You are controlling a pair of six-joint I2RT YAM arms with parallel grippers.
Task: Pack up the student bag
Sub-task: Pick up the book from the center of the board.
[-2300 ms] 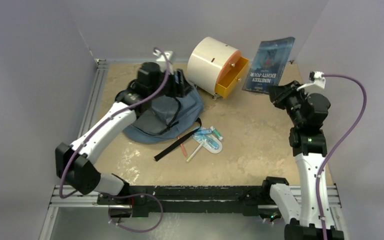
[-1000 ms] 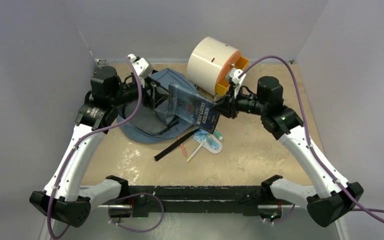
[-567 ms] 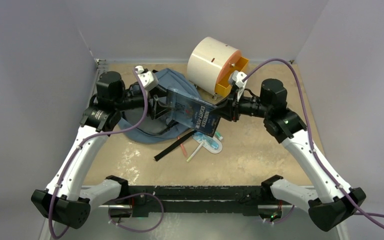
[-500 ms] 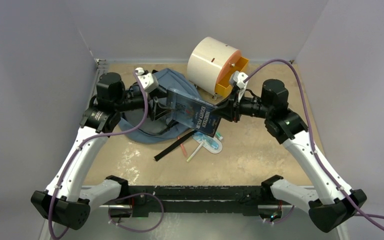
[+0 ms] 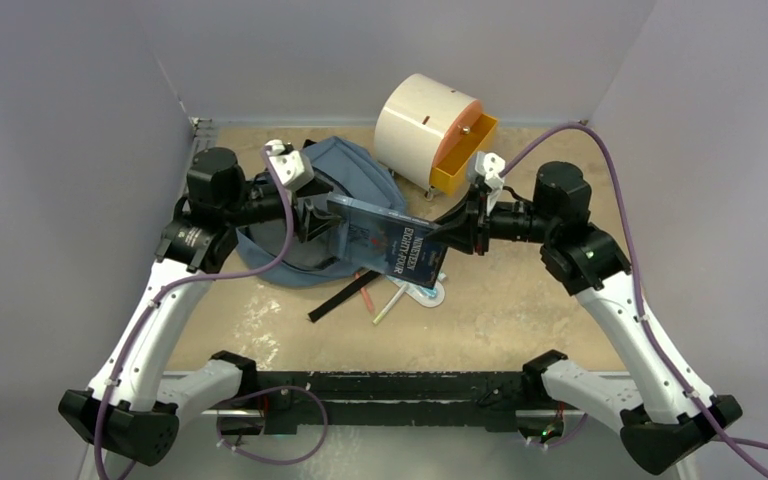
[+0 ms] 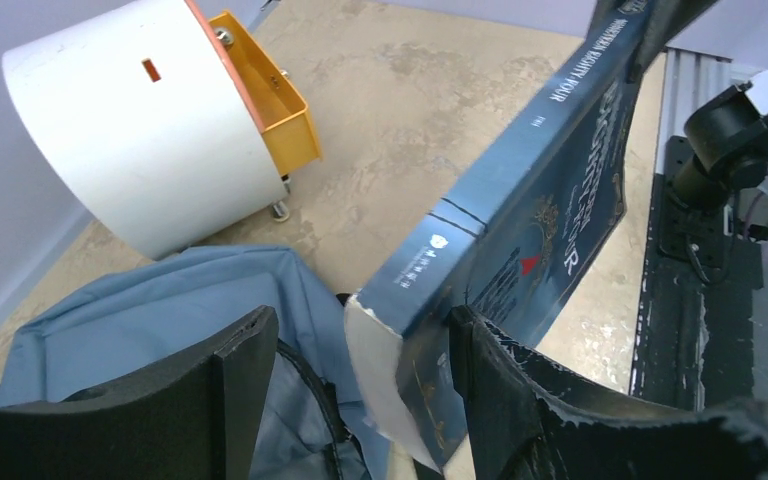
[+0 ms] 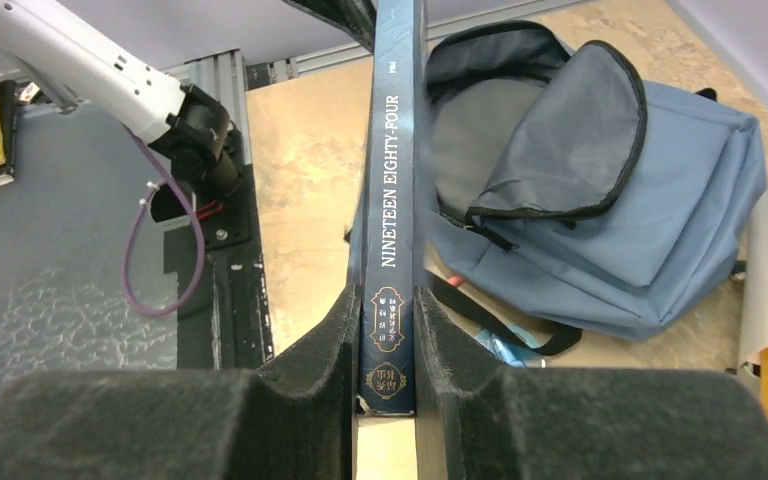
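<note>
The slate-blue student bag [image 5: 356, 168] lies at the back left with its top flap open; it also shows in the left wrist view [image 6: 160, 300] and the right wrist view [image 7: 610, 200]. My right gripper [image 5: 453, 232] [image 7: 388, 296] is shut on the spine end of a dark blue book, "Nineteen Eighty-Four" [image 5: 392, 243] [image 7: 392, 180], held above the table and pointing at the bag. My left gripper [image 5: 317, 215] [image 6: 360, 322] is open over the bag's mouth. The book's far corner [image 6: 520, 210] sits between its fingers, against the right one.
A cream cylindrical cabinet [image 5: 420, 120] with its orange drawer [image 5: 462, 150] open stands behind the book. Pens and a clear pouch [image 5: 415, 292] and a black strap [image 5: 345, 297] lie on the table under the book. Walls close the left, back and right.
The right gripper took the book from the back wall and carried it to the bag. In the last half second book and right gripper shifted slightly nearer and right, the left gripper slightly left.
</note>
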